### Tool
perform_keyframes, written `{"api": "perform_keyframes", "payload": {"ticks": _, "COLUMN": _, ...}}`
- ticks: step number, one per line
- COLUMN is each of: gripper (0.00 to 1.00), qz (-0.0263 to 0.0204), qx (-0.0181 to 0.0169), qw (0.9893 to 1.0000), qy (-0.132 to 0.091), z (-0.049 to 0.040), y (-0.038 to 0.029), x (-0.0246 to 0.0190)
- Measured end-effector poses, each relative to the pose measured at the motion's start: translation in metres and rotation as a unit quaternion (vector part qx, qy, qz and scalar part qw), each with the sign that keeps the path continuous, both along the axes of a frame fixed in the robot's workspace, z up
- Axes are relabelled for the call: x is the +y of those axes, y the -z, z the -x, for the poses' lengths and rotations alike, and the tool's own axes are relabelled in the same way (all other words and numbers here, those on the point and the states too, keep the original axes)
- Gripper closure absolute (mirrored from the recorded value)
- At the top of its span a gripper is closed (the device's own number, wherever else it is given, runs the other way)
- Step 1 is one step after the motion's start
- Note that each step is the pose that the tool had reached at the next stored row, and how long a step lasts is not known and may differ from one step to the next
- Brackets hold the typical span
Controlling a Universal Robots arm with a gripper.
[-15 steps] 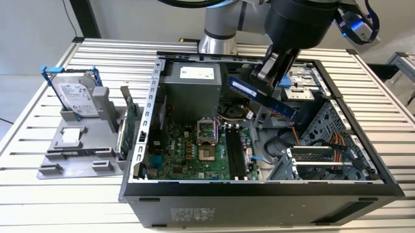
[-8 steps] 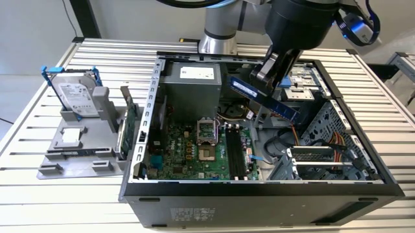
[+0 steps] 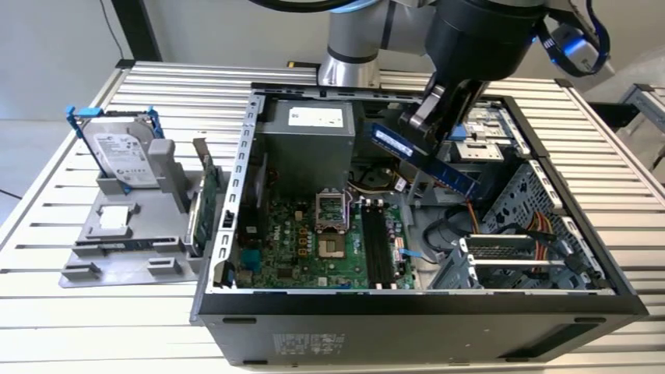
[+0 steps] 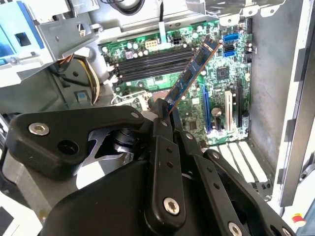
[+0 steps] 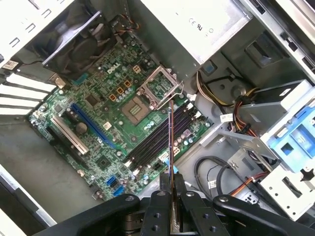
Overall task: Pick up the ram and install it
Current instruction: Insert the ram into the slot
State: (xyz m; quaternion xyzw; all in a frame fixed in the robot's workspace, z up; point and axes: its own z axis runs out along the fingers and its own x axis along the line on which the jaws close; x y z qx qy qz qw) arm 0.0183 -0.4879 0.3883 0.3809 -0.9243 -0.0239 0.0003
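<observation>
Tool (image 3: 429, 117) clamped on the ram (image 3: 441, 169), ram tilted in the air above the motherboard (image 3: 311, 234), inside the open computer case (image 3: 416, 319)

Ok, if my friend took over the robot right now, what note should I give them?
Tool: shut on the ram, gripping it near the middle.
Ram: held tilted in the air over the motherboard inside the open computer case.
Done: ram picked up.
Left: ram is not yet in the memory slots, which look empty.
</observation>
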Motion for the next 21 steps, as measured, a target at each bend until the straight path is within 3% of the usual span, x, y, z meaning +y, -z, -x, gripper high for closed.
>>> {"api": "perform_keyframes", "payload": {"ticks": 8, "gripper": 1.0, "qz": -0.0001, "qx": 0.0, "qw": 0.9998, "qy": 0.019, "z": -0.0003, "y": 0.0, "x": -0.0005}}
{"api": "perform_keyframes", "payload": {"ticks": 21, "gripper": 1.0, "qz": -0.0001, "qx": 0.0, "qw": 0.9997, "qy": 0.024, "z": -0.0003, "y": 0.0, "x": -0.0005}}
